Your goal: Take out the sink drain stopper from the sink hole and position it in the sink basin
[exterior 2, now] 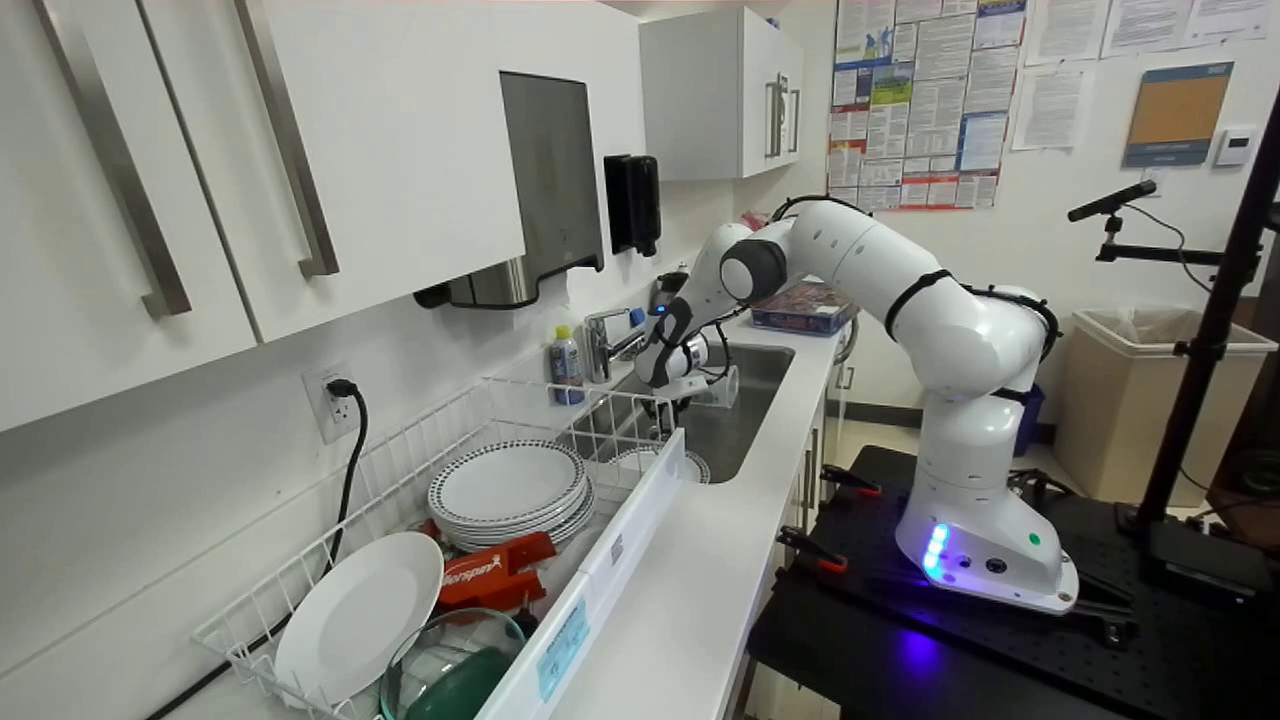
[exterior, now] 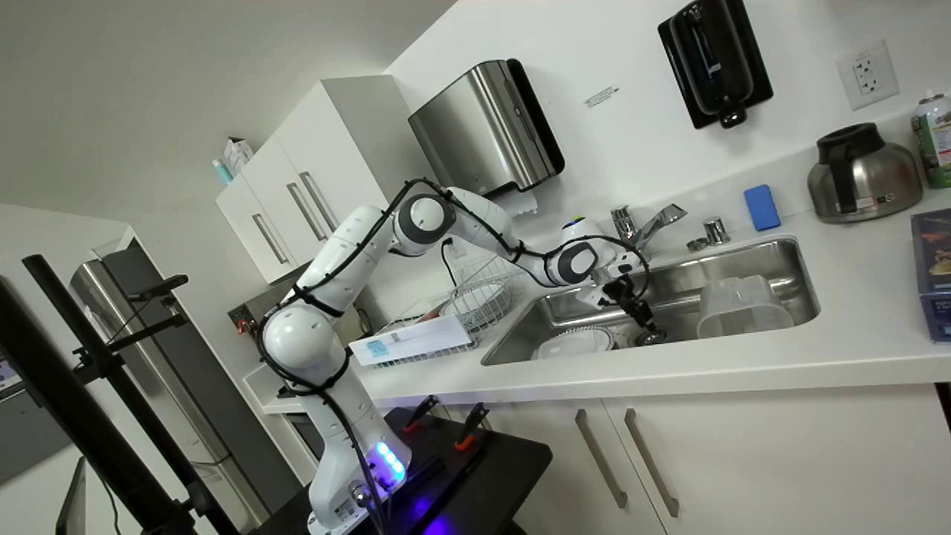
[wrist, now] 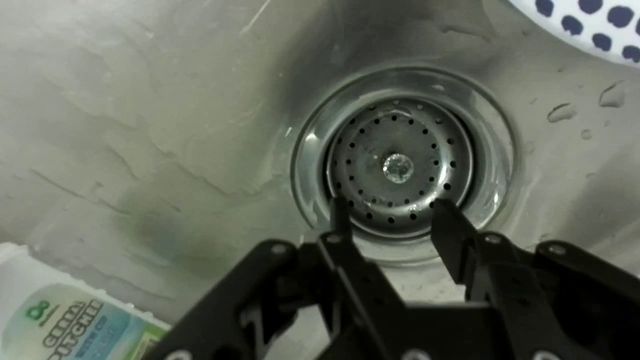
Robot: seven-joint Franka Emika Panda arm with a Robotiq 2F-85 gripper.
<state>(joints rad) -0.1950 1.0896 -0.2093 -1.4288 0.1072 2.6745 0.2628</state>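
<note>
Wrist view: down and to the left of the sink drain stopper (wrist: 400,159), a cereal pitcher (wrist: 75,315) (label says so) pokes into frame. Between it and the stopper it's bare sink basin (wrist: 165,125), kinda wet and streaky. Then the stopper itself, and yep, it's sitting in the sink hole (wrist: 311,150) with a little knob (wrist: 398,168) in the middle, so it's not out yet. The jaws are spread apart with nothing between them, tips overlapping the stopper's lower edge in this view, knob just past the gap. Can't tell how high they are or if they touch anything; both exterior views are too far off to settle it. Up and right of the stopper there's a plate (wrist: 585,25) with a dotted rim.

My read: this is the line-up before the grab. Next I'd shift the jaws until that knob sits between them, go down, pinch and lift straight up. Tiny knob, probably slick, so centering matters. For the drop-off I'd pick the bare patch left of the stopper.
</note>
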